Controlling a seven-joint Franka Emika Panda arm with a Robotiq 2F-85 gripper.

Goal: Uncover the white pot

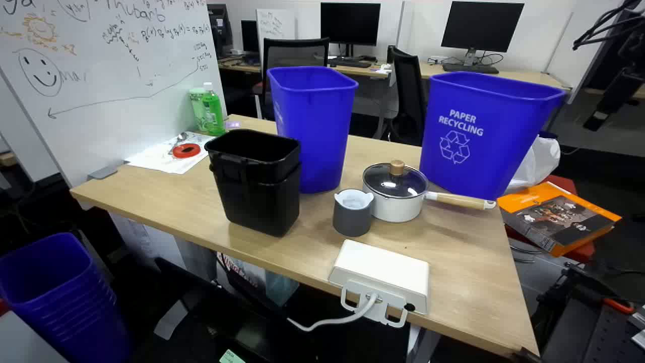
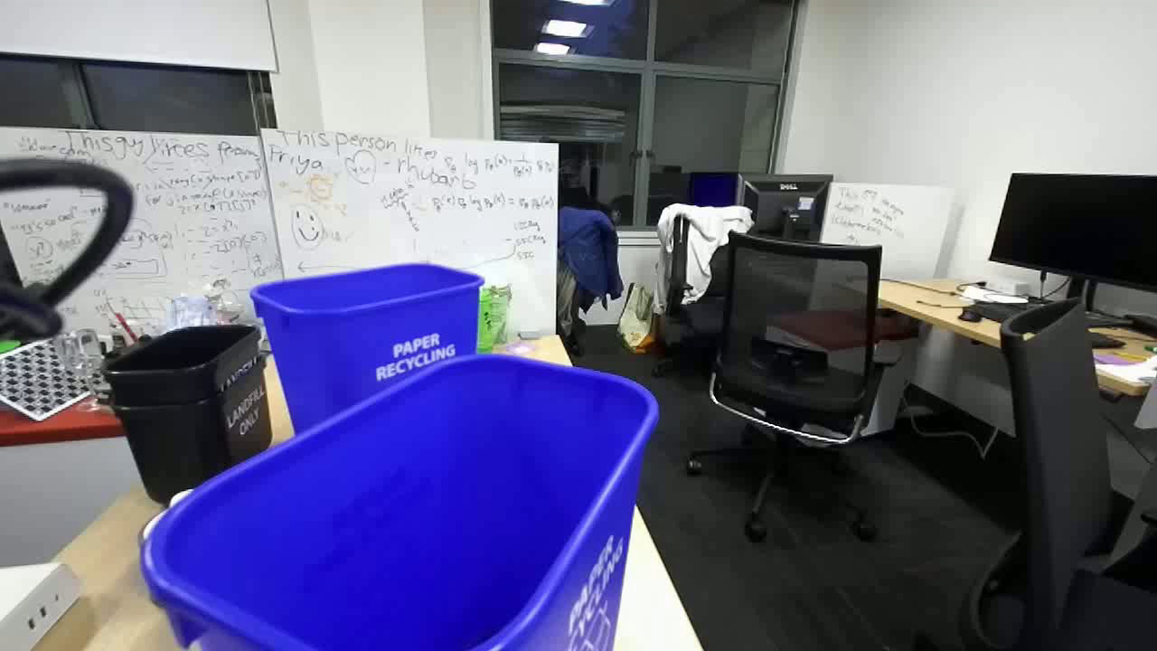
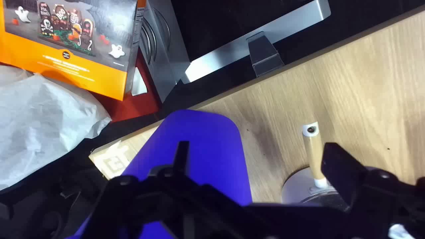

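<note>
- White pot (image 1: pixel 398 209) stands on the wooden table (image 1: pixel 463 267), near a blue bin (image 1: pixel 473 156) lettered PAPER RECYCLING; pale wooden handle (image 1: pixel 459 200) points toward the table edge.
- Pot covered: dark glass lid (image 1: pixel 394 184), wooden knob (image 1: pixel 397 167) on top, sits over its mouth.
- Grey cup (image 1: pixel 351 218) just beside the pot, toward the black bin (image 1: pixel 257 201); can't tell from here whether cup and pot touch.
- Gripper (image 3: pixel 256 151), by its wrist view: fingers (image 3: pixel 336 169) spread well apart, blue bin and pot handle in sight past them.
- White box (image 1: pixel 385 267) with a pale cable (image 1: pixel 342 320) sits at the table edge.
</note>
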